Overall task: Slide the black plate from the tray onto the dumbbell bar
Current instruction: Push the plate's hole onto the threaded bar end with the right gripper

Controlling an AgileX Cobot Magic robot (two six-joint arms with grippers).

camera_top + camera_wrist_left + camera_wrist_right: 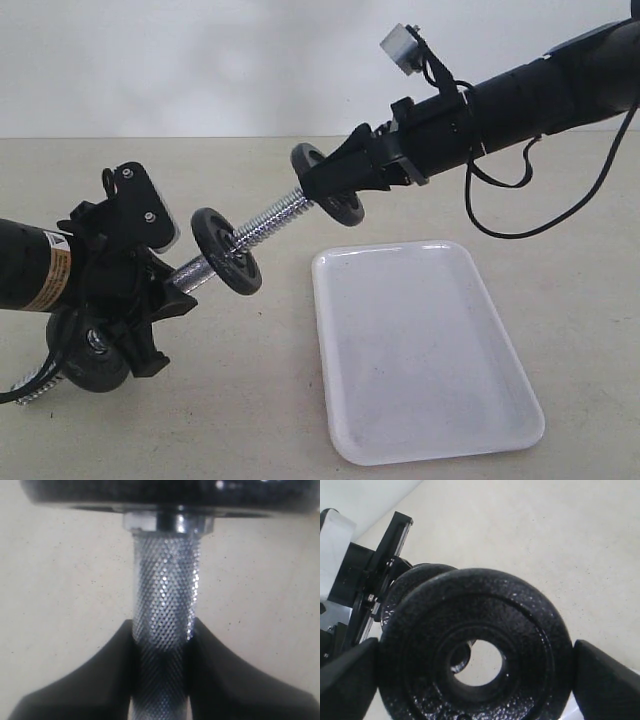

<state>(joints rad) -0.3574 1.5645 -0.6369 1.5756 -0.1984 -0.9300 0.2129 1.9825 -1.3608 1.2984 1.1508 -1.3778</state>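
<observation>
In the way along the dumbbell bar [270, 222]: a second black disc [226, 250] already threaded on, just beside the left hand [165, 290]. A third disc [95, 362] low behind that hand, toward the bar's other end. Left hand pinched tight on the bar's knurled middle, bar tilted up toward the right. Right hand [328, 187] spread wide yet clamping the black plate [347, 210] by its rim, in the air at the threaded tip; cannot tell whether the tip has entered the centre hole. Tray [420, 350] flat on the surface [560, 200], below the plate, showing only bare glossy white.
</observation>
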